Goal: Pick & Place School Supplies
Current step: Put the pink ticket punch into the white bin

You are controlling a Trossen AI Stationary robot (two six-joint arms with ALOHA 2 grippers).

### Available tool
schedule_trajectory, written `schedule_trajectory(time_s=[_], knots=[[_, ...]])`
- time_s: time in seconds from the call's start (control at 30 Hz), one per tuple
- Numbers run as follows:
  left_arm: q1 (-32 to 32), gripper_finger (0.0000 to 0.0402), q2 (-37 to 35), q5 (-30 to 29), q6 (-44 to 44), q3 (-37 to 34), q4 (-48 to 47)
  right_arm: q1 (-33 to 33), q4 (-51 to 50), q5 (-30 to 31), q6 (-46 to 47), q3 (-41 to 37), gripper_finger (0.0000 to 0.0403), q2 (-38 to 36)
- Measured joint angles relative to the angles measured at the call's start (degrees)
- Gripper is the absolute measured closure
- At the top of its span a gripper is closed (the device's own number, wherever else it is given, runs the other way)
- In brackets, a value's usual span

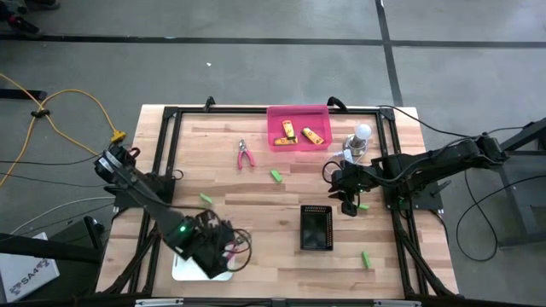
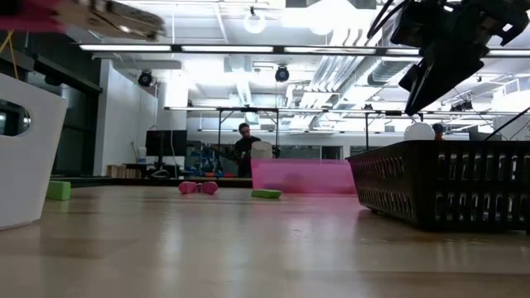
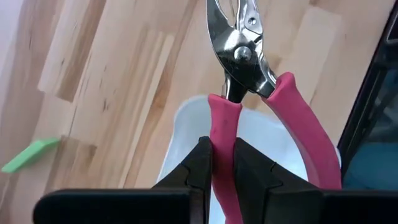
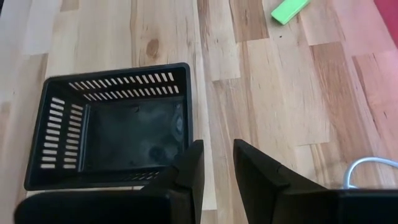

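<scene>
I've got my left gripper [image 3: 217, 163] clamped on one pink-handled pliers [image 3: 249, 81] over the white bin [image 1: 181, 269], lower left; the left wrist view shows that grip. Three yellow-orange pieces [image 1: 300, 133] sit in the pink tray [image 1: 275, 115]; second pliers [image 1: 246, 155] and green blocks [image 1: 276, 176] remain loose. My right gripper [image 4: 216, 163], fingers slightly apart and empty, hangs by the black basket [image 4: 180, 78].

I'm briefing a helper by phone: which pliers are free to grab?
Find the pink tray at the table's far edge. Just left of it, flat on bare wood, lie pink-handled pliers. The other pair is clamped in the left hand over a white bin.
</scene>
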Motion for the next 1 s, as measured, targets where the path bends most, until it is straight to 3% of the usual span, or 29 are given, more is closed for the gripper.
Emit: schedule_trajectory(time_s=[0.5, 1.0], knots=[[-14.0, 0.036, 0.0, -10.7, -11.2, -1.3, -5.2, 0.0, 1.1, 0.0, 2.8, 0.0, 0.0328, 0.0], [-17.7, 0.036, 0.0, -9.5, -16.7, -9.4, -2.1, 0.0, 3.2, 0.1, 2.8, 0.0, 0.0328, 0.0]])
